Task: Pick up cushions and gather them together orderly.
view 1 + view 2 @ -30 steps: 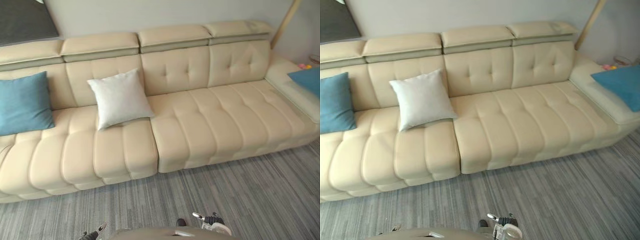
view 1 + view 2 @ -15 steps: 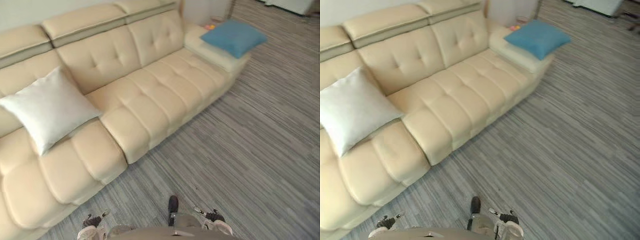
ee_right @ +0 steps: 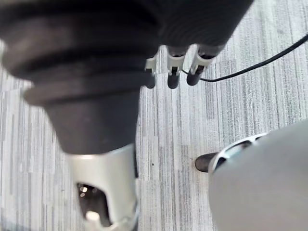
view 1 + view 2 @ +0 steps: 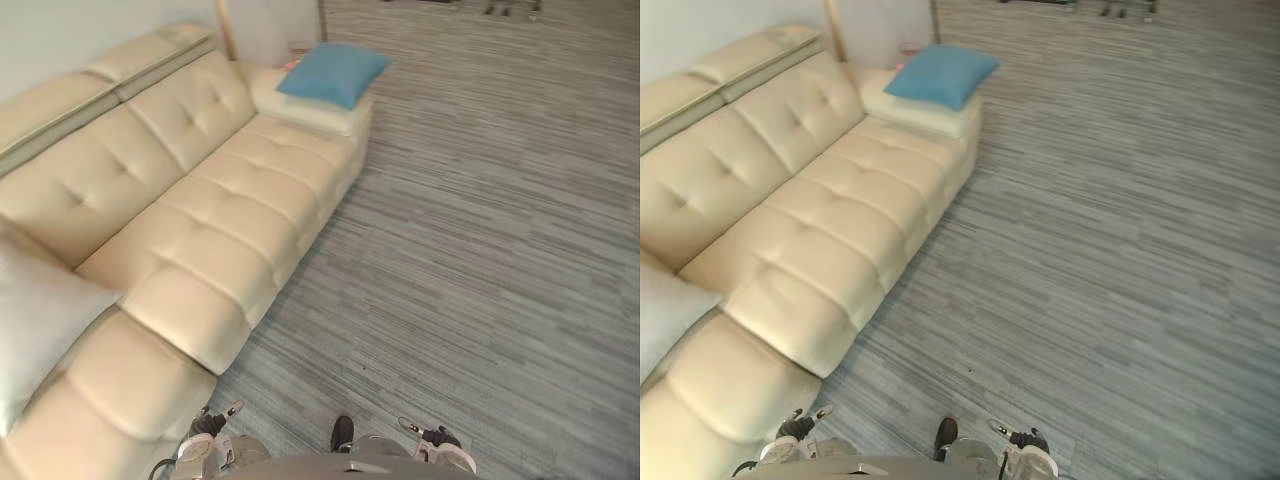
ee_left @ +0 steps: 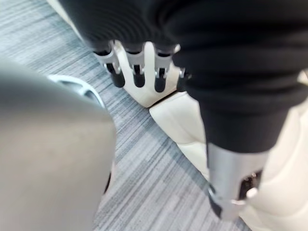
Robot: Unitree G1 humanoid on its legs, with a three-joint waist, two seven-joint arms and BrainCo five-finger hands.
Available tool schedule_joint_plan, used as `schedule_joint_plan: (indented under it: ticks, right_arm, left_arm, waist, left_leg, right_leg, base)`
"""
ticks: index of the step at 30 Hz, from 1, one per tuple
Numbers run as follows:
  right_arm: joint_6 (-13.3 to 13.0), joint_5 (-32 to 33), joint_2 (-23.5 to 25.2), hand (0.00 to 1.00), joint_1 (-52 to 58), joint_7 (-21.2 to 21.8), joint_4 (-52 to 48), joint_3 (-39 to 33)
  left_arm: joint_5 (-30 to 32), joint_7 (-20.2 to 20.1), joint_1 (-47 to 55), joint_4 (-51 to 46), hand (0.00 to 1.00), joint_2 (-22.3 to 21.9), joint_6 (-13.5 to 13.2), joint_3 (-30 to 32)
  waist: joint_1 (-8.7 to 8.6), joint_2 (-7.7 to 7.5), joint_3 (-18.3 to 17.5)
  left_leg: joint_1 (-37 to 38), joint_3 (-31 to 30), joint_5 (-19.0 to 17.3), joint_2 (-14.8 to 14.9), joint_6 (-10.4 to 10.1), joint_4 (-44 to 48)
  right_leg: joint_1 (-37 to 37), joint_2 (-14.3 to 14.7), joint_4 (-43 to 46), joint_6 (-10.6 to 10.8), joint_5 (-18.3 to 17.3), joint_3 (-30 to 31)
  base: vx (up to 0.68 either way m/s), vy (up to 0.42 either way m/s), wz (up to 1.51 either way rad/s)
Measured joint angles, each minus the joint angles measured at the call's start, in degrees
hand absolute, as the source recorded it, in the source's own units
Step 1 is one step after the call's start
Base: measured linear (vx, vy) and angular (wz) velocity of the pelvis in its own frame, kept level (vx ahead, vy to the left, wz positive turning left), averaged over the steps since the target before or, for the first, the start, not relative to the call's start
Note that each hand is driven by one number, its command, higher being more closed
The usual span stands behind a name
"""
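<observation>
1. Nearest you, at the bottom edge of the left eye view, the two hands hang low over the grey striped carpet (image 4: 480,250). The left hand (image 4: 203,443) is at the lower left and the right hand (image 4: 441,449) at the lower right. Both are small there and partly cut off by the frame.
2. In the left wrist view the left hand's fingers (image 5: 138,72) hang straight in a row with the thumb apart, and they hold nothing. Past them you see carpet and a front corner of the sofa.
3. In the right wrist view the right hand's fingers (image 3: 173,72) are likewise straight and loose, with nothing in them and carpet below.
4. At the left edge of the frame a pale grey-white cushion (image 4: 35,330) lies on the seat of the cream leather sofa (image 4: 200,220). The frame cuts it off, so you see just part of it.
5. The one sofa runs from the lower left up to the upper middle, and its near end is cut off at the lower left.
6. At the upper middle a blue cushion (image 4: 335,73) lies flat on the sofa's far end, whole in view.
7. That makes two cushions, one pale and one blue, well apart at opposite ends of the visible seat.
8. Farthest off, small coloured things just behind the blue cushion are too small to make out. A wooden pole (image 4: 226,28) stands at the wall, cut off by the top edge.
</observation>
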Motion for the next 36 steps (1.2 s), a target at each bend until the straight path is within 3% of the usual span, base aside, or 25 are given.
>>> schedule_joint_plan:
  ticks: [4, 5, 6, 7, 8, 9, 10, 11, 13, 15, 17, 18, 20, 22, 24, 26, 27, 28, 29, 30, 31, 32, 34, 35, 36]
  right_arm:
    - [0.0, 0.0, 0.1, 0.00, 1.1, 0.0, -2.1, 2.0]
    - [0.0, -0.1, -0.3, 0.00, 1.6, 0.0, -3.2, 3.2]
    - [0.1, -0.1, -0.8, 0.00, 1.6, 0.0, -4.4, 3.7]
    - [0.1, -0.1, -0.8, 0.00, 1.8, -0.1, -4.7, 4.1]
    - [0.1, -0.1, 0.4, 0.00, 2.9, -0.2, -4.6, 4.4]
    - [0.3, 0.1, 0.3, 0.00, 2.6, -0.1, -4.1, 5.1]
    - [0.2, 0.0, 0.0, 0.00, 2.6, -0.1, -4.1, 5.4]
    - [0.1, 0.0, 0.0, 0.00, 2.2, -0.1, -4.0, 5.4]
    - [0.0, -0.1, 0.4, 0.00, 2.2, 0.1, -3.9, 5.7]
    - [0.0, -0.1, 1.1, 0.00, 1.8, 0.2, -3.9, 5.6]
    - [-0.1, -0.1, 1.1, 0.00, 1.3, 0.2, -3.7, 5.5]
    - [-0.3, -0.1, 0.7, 0.00, 1.0, 0.2, -3.5, 5.7]
    - [-0.3, -0.1, 0.1, 0.00, 0.2, 0.6, -1.5, 5.8]
    - [-0.3, -0.2, -0.1, 0.00, -1.2, 0.8, -1.2, 6.0]
    - [-0.3, -0.1, -0.3, 0.00, -1.5, 0.8, -1.3, 6.0]
    - [-0.4, 0.1, -0.1, 0.00, -1.4, 0.9, -1.4, 5.9]
    - [-0.5, -0.1, -0.9, 0.00, -1.8, 0.9, -0.9, 5.7]
    - [-0.5, -0.1, -1.1, 0.00, -3.3, 0.8, -0.5, 5.5]
    - [-0.7, -0.1, -1.2, 0.00, -3.7, 0.8, -0.8, 4.7]
    - [-0.8, 0.8, -0.8, 0.00, -3.5, 1.1, -2.5, 2.9]
    - [-0.7, 0.0, -0.3, 0.00, -1.9, 1.0, -3.2, 3.4]
    - [-1.0, 0.4, 0.1, 0.00, -1.3, 1.2, -3.4, 2.6]
    - [-1.0, -0.1, 0.0, 0.00, -0.8, 1.0, -3.5, 2.2]
    - [-0.9, -0.1, 0.0, 0.00, -0.6, 0.8, -4.0, 2.2]
    - [-0.9, -0.2, 0.0, 0.00, -0.1, 0.7, -4.2, 2.9]
  left_arm:
    - [0.1, 0.1, -0.1, -1.2, 0.00, -0.4, 0.0, 0.0]
    - [0.1, 0.2, -0.1, -1.2, 0.00, -1.3, 0.0, 0.0]
    - [0.1, 0.2, 0.0, -1.0, 0.00, -2.2, 0.0, 0.1]
    - [0.1, 0.2, 0.0, -1.3, 0.00, -2.1, -0.2, 0.1]
    - [0.2, 0.2, -0.3, -1.7, 0.00, -0.9, -0.1, 0.1]
    - [-0.1, 0.2, -0.5, -1.2, 0.00, 0.1, -0.2, -0.5]
    - [-0.1, 0.2, -0.3, -1.1, 0.00, -0.1, -0.3, -0.2]
    - [0.0, 0.3, 0.1, -0.9, 0.00, -0.4, -0.2, 0.2]
    - [-0.1, 0.3, 0.6, -0.5, 0.00, -0.3, 0.0, 0.2]
    - [-0.1, 0.6, 0.8, 0.5, 0.00, 0.2, 0.0, 0.1]
    - [-0.1, 1.1, 0.8, 1.3, 0.00, 1.2, 0.1, -1.1]
    - [0.0, 1.3, 1.2, 1.5, 0.00, 2.0, 0.4, -3.1]
    - [0.0, 1.4, 1.2, 1.7, 0.00, 2.7, 0.4, -4.4]
    - [-0.1, 1.4, 0.8, 3.1, 0.00, 3.2, 0.5, -5.5]
    - [-0.3, 1.4, 0.7, 3.4, 0.00, 3.1, 0.5, -5.6]
    - [-1.0, 1.4, 0.6, 3.4, 0.00, 3.7, 0.5, -5.4]
    - [-1.1, 1.4, 0.1, 4.0, 0.00, 2.9, 0.6, -5.1]
    - [-1.0, 1.1, -0.3, 3.8, 0.00, 2.3, 0.5, -5.4]
    - [-0.9, 1.2, -0.9, 3.6, 0.00, 1.6, 0.3, -5.0]
    - [-0.9, 1.2, -1.4, 4.0, 0.00, 0.8, 0.3, -4.0]
    - [-1.0, 1.3, -0.3, 3.7, 0.00, 0.8, 0.4, -2.2]
    - [-0.9, 1.3, -0.3, 3.7, 0.00, 0.3, 0.2, -1.6]
    - [-1.0, 1.2, -0.2, 3.5, 0.00, -0.2, 0.3, -0.3]
    - [-1.0, 1.3, -0.4, 2.8, 0.00, -0.5, 0.4, 0.2]
    - [-1.0, 1.3, -0.1, 1.6, 0.00, -0.8, 0.4, 0.9]
  waist:
    - [0.50, -0.25, 0.3]
    - [0.63, 0.76, 0.3]
    - [2.06, 2.81, -0.1]
    - [2.22, 2.33, 0.0]
    - [1.80, -0.07, 0.1]
    - [1.77, -0.77, -0.1]
    - [1.82, -0.95, -0.5]
    - [2.35, -0.81, -2.0]
    - [2.03, -1.16, -3.3]
    - [2.21, -2.35, -3.9]
    - [1.07, -2.50, -3.7]
    - [0.26, -1.85, -3.0]
    - [0.19, -2.10, -2.6]
    - [-0.80, -2.40, -2.4]
    - [-1.68, -2.61, -1.8]
    - [-2.08, -3.86, -1.0]
    - [-1.86, -2.41, -0.5]
    - [-1.76, -2.17, 0.2]
    - [-2.43, -1.81, 1.7]
    - [-2.73, -1.47, 2.2]
    - [-3.21, -2.33, 1.0]
    - [-3.08, -1.54, 1.1]
    - [-2.92, -0.41, 0.4]
    - [-3.28, 0.20, 0.5]
    - [-2.38, 1.45, 0.6]
  left_leg:
    - [-1.5, -1.4, 0.1, -3.2, 0.1, -18.1]
    - [-1.3, -3.0, 0.5, -3.8, -0.6, -25.9]
    - [-1.6, -3.8, 4.4, -2.6, -1.4, -26.9]
    - [-1.5, -3.7, 4.3, -3.1, -1.6, -26.6]
    - [-1.2, -3.8, 4.3, -5.4, -1.7, -25.1]
    - [-1.8, -5.9, 2.6, -6.2, -1.2, -21.9]
    - [-2.1, -7.0, 2.0, -7.1, -0.6, -21.8]
    - [-2.2, -8.3, 1.9, -9.5, 2.3, -22.7]
    - [0.0, -5.8, 0.9, -11.4, 3.0, -24.3]
    - [4.0, -2.0, 0.0, -13.8, 4.1, -26.9]
    - [8.3, -1.9, -0.4, -14.7, 4.8, -28.0]
    - [13.9, -2.5, -0.6, -14.7, 5.0, -30.7]
    - [20.4, -2.3, -0.6, -14.6, 5.1, -35.4]
    - [23.4, -2.2, -0.6, -13.0, 5.1, -38.0]
    - [24.7, -2.7, -0.6, -12.1, 5.1, -38.5]
    - [26.9, -4.0, -1.0, -12.6, 4.4, -38.6]
    - [27.9, -5.2, -1.3, -11.3, 3.4, -38.8]
    - [26.8, -9.2, -0.9, -13.8, 1.6, -39.9]
    - [26.0, -12.0, 2.8, -14.9, 1.7, -40.5]
    - [26.1, -13.2, 3.0, -14.4, 2.0, -38.8]
    - [26.3, -15.3, 2.1, -14.1, 2.7, -37.8]
    - [26.5, -16.1, 1.2, -13.0, 2.9, -36.6]
    - [22.5, -17.4, 1.2, -10.3, 2.4, -28.1]
    - [16.1, -18.1, 3.1, -8.1, 0.0, -14.8]
    - [8.5, -17.0, 8.7, -4.2, -1.9, -0.1]
  right_leg:
    - [0.3, -0.2, -1.8, 0.2, -0.1, 4.9]
    - [0.6, 1.0, -3.6, 0.5, -0.4, 6.2]
    - [-1.8, 2.0, 5.0, 1.2, -2.6, 5.5]
    - [-3.0, 1.4, 10.7, 1.7, -5.1, 5.0]
    - [-0.8, -0.9, 13.5, 2.7, -10.2, 6.3]
    - [1.0, -0.9, 11.6, 3.9, -12.9, 8.4]
    - [1.2, -0.8, 11.2, 3.9, -12.8, 9.6]
    - [0.1, -1.5, 11.8, 4.5, -13.3, 12.0]
    - [-1.5, -3.3, 15.0, 6.7, -15.0, 14.4]
    - [-5.7, -4.8, 27.2, 10.9, -17.5, 18.0]
    - [-8.8, -6.2, 38.2, 15.0, -14.5, 16.9]
    - [-9.6, -8.0, 46.1, 13.8, -10.7, 11.9]
    - [-11.0, -10.4, 50.9, 8.0, -14.2, 5.1]
    - [-16.3, -11.2, 48.0, 5.5, -17.8, -1.2]
    - [-19.5, -10.6, 37.5, 5.4, -15.9, -2.5]
    - [-19.0, -9.9, 22.6, 5.3, -5.5, -1.1]
    - [-16.0, -7.5, 20.2, 4.1, -2.4, -2.0]
    - [-16.3, -7.5, 20.7, 4.5, -2.6, 0.0]
    - [-18.0, -7.9, 26.0, 5.3, -3.1, 3.0]
    - [-22.0, -7.5, 32.8, 5.8, -5.7, 5.6]
    - [-20.1, -8.1, 26.2, 6.1, -6.8, 6.7]
    - [-19.7, -7.7, 27.2, 5.6, -8.3, 4.9]
    - [-17.2, -7.1, 26.3, 5.0, -10.4, 2.1]
    - [-14.6, -6.6, 24.4, 4.6, -11.6, -0.5]
    - [-11.0, -4.9, 21.4, 3.3, -11.9, -1.8]
  base:
    - [0.07, 0.133, -1.03]
    - [0.11, 0.145, -1.06]
    - [0.11, 0.109, -1.09]
    - [0.17, 0.108, -0.70]
    - [0.23, 0.122, -0.18]
    - [0.20, 0.089, -0.11]
    - [0.26, 0.192, -0.50]
    - [0.25, 0.220, -0.68]
    - [0.29, 0.197, -0.64]
    - [0.36, 0.169, -0.51]
    - [0.31, 0.109, -0.14]
    - [0.37, 0.078, 0.01]
    - [0.40, 0.010, -0.11]
    - [0.38, -0.105, -0.04]
    - [0.40, -0.200, 0.08]
    - [0.47, -0.242, -0.03]
    - [0.42, -0.156, -0.32]
    - [0.39, -0.138, -0.29]
    - [0.21, -0.097, 0.02]
    - [0.15, -0.105, 0.42]
    - [0.14, -0.096, 0.50]
    - [0.25, -0.151, 0.60]
    - [0.29, -0.189, 0.65]
    - [0.42, -0.269, 0.70]
    - [0.43, -0.249, 0.55]
